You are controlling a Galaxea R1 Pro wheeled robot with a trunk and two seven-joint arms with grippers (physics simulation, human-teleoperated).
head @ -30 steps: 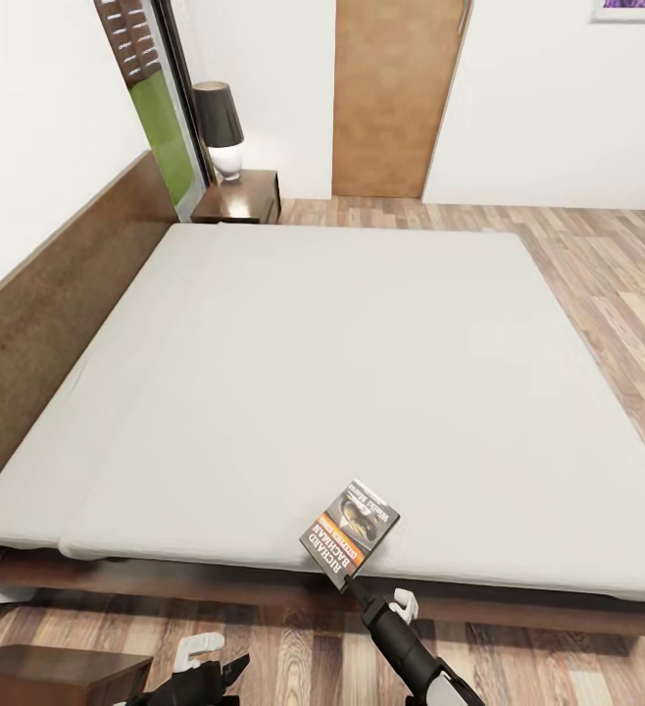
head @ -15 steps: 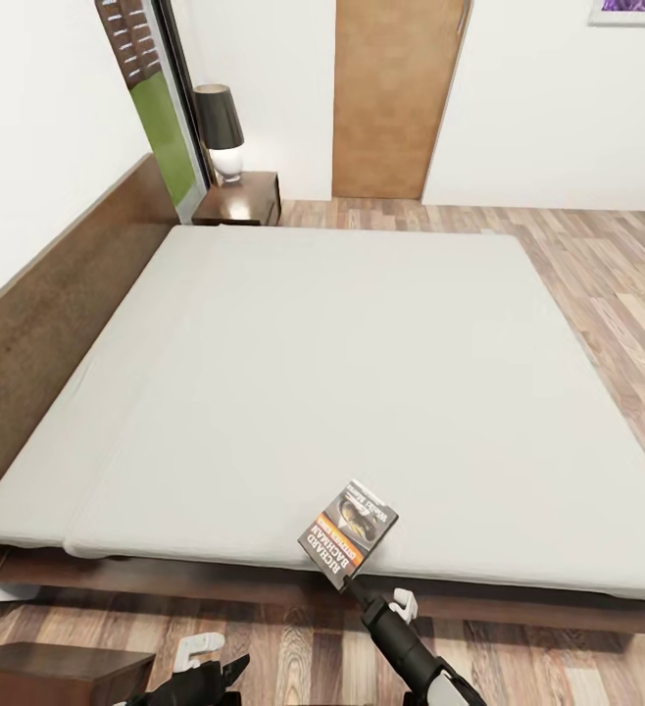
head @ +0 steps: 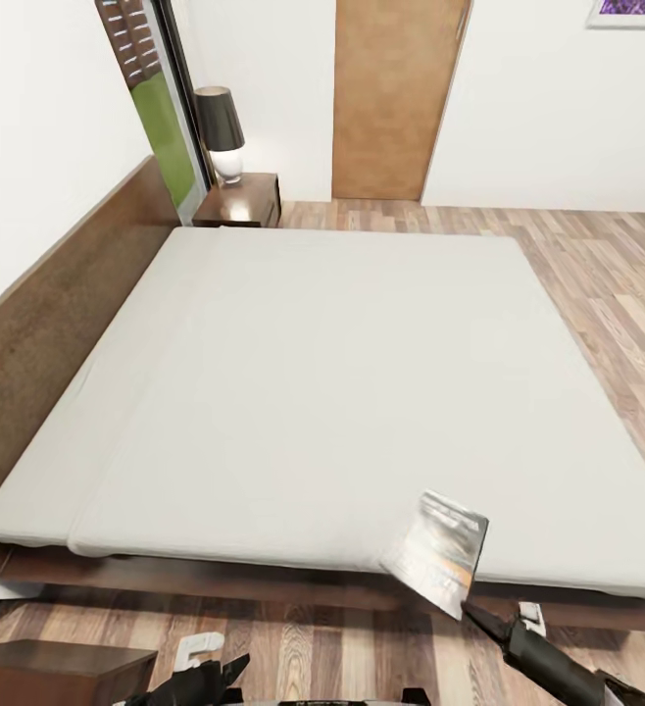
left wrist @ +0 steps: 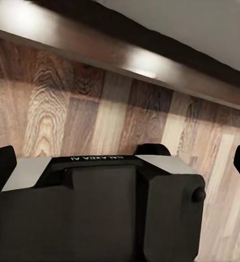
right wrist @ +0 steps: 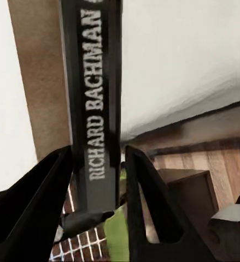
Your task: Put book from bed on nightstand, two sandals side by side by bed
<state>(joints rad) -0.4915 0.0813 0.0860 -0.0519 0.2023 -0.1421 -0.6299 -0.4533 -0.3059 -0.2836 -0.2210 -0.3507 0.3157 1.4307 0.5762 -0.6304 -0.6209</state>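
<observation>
The book (head: 438,552) hangs tilted over the near edge of the bed (head: 342,373), its cover washed pale by glare. My right gripper (head: 474,610) is shut on its lower corner. In the right wrist view the spine of the book (right wrist: 95,82) reads "RICHARD BACHMAN" and sits clamped between the black fingers of my right gripper (right wrist: 98,158). My left gripper (head: 210,665) hangs low over the floor by the bed frame, and the left wrist view shows it (left wrist: 120,164) open with nothing in it. One nightstand (head: 244,199) stands at the far side of the bed, another nightstand (head: 58,672) at the near left. The sandals are out of view.
A black-shaded lamp (head: 220,127) stands on the far nightstand. The wooden door (head: 396,98) is in the back wall. Wood-plank floor (head: 607,284) runs along the right side of the bed. The dark headboard (head: 58,314) lines the left wall.
My right arm has swung to the right with the book, lifting it off the mattress edge and turning it so that its cover looks pale. The left arm has stayed put.
</observation>
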